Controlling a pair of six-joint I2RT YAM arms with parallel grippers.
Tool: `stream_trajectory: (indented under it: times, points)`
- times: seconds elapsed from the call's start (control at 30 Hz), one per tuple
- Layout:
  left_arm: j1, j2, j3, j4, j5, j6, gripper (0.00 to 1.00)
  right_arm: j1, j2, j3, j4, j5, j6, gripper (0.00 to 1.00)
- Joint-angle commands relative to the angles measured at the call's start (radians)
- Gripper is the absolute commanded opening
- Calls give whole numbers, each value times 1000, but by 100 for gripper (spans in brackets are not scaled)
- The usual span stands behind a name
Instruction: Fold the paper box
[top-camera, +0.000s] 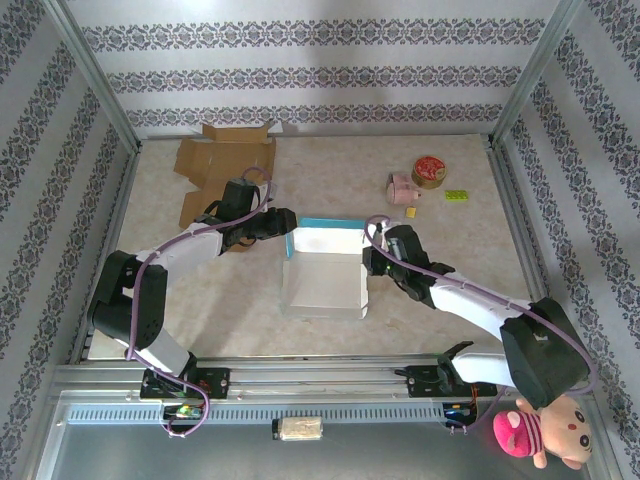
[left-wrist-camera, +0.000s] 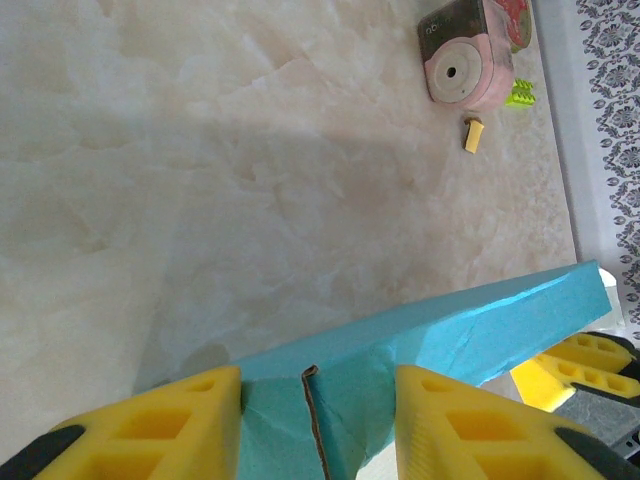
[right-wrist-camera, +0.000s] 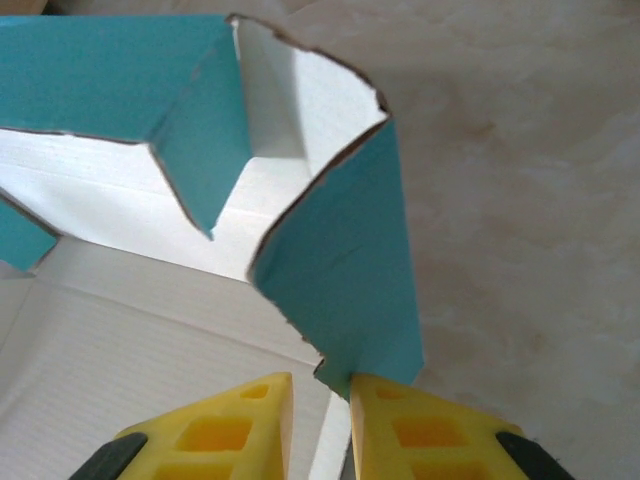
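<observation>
The paper box (top-camera: 325, 280), teal outside and white inside, lies open in the middle of the table with its back wall upright. My left gripper (top-camera: 284, 224) is at the box's back left corner. In the left wrist view the left gripper (left-wrist-camera: 318, 390) is part open, with that teal corner (left-wrist-camera: 420, 335) between the yellow fingers. My right gripper (top-camera: 378, 256) is at the box's right side. In the right wrist view the right gripper (right-wrist-camera: 322, 388) stands narrowly open, and the raised teal side flap (right-wrist-camera: 340, 260) dips into the slim gap, against the right finger.
A flattened brown cardboard box (top-camera: 222, 160) lies at the back left. A pink toy (top-camera: 402, 188), a round tin (top-camera: 429, 171) and a small green piece (top-camera: 457, 195) sit at the back right. A plush toy (top-camera: 545, 430) rests off the table at the front right.
</observation>
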Motion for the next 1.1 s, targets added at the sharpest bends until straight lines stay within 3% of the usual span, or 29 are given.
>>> stream_trajectory:
  times: [0.0, 0.37, 0.6, 0.7, 0.87, 1.07]
  points:
    - [-27, 13, -11, -57, -26, 21, 40, 22, 3, 35, -5, 20, 60, 23]
    - [-33, 15, -15, -47, -26, 20, 40, 71, 78, 76, 45, 31, 117, 23]
    - [-35, 23, -16, -38, -22, 18, 40, 78, 93, 74, 113, 135, 67, 20]
    - [-35, 19, -16, -42, -25, 17, 41, 84, 116, 81, 149, 107, 84, 18]
    - [-34, -54, -40, -44, -85, 42, 68, 105, 118, 43, 185, 180, 74, 14]
    - [-34, -160, -50, -95, -229, 92, 76, 143, 141, 34, 159, 291, -23, 12]
